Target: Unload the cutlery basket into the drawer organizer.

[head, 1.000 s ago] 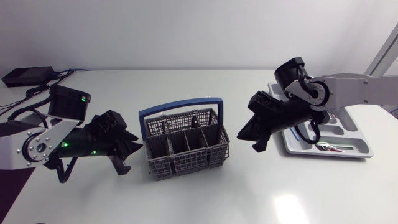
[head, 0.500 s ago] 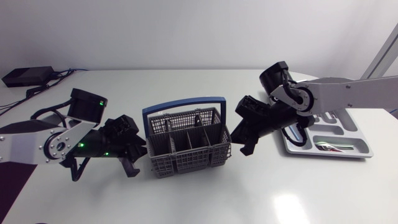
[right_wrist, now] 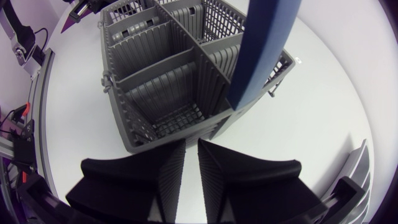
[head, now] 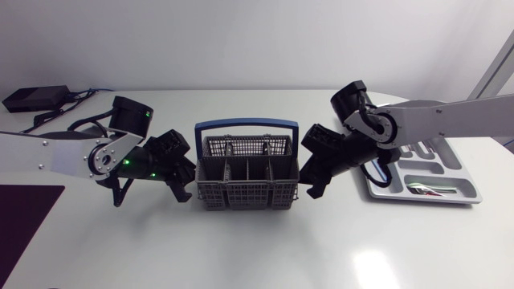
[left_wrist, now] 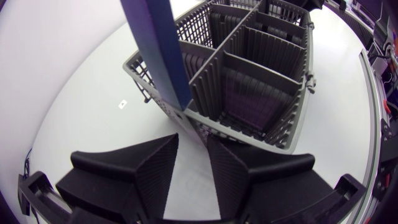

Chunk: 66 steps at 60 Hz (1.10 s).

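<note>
- Left end effector (head: 183,183): at middle left of the head view, wedge fingers slightly parted and gripping nothing. The tips sit just beside the left short wall of the grey plastic mesh cutlery basket (head: 247,181). In the left wrist view (left_wrist: 193,140) bare desk shows in the gap, and the basket's (left_wrist: 249,81) corner is directly ahead.
- Right end effector (head: 307,178): just right of centre, against the opposite short wall. In its own wrist view (right_wrist: 191,146) the fingers are drawn nearly together with a thin slit of desk between them. It holds nothing.
- Key relation: the basket stands at frame centre, between both arms. Its long axis runs left to right, in line with the two end effectors. The blue arched handle (head: 247,125) spans that same axis overhead. Both arms are about equally near.
- Basket contents: the compartments seen in the right wrist view (right_wrist: 161,81) look empty. The rear cells are not fully visible.
- White moulded drawer organizer (head: 450,152): on the white desk (head: 257,249) at middle right, behind the right arm and well apart from the left. A dark, shiny item lies in its front slot, but its type is too small to tell.
- Judgement: any transfer favours the right arm.
</note>
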{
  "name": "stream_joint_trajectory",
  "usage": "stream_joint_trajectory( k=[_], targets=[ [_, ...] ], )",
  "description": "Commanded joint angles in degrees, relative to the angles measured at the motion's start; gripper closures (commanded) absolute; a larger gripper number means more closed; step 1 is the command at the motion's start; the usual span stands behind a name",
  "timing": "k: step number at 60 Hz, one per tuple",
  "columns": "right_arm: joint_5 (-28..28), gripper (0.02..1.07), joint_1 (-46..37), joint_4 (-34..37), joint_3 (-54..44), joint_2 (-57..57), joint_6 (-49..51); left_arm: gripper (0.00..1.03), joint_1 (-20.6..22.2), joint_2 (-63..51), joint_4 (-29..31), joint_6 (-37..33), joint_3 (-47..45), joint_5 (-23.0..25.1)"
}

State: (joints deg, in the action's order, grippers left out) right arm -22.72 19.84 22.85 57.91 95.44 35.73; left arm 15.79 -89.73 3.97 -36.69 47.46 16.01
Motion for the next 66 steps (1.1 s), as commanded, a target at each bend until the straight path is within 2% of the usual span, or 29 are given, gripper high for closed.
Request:
stream_joint_trajectory(
  k=[1, 24, 53, 66],
  targets=[
    [-0.9, 0.86, 1.4, -1.2, 2.6, 1.8, -1.9, 0.66, 0.2, -1.6, -1.2, -0.3, 2.5, 1.5],
    [-0.1, 0.86, 1.4, -1.4, 4.4, 2.3, -2.8, 0.66, -0.1, -3.6, -0.7, -0.3, 5.8, 1.0],
    [0.7, 0.86, -1.3, -2.5, 3.5, 2.6, -1.7, 0.66, 3.4, -6.1, -0.9, 0.7, 6.9, -0.6],
    [0.5, 0.86, -1.3, -2.4, 2.8, 1.9, -1.6, 0.66, 3.5, -6.3, -1.0, 0.7, 7.4, -1.2]
  ],
)
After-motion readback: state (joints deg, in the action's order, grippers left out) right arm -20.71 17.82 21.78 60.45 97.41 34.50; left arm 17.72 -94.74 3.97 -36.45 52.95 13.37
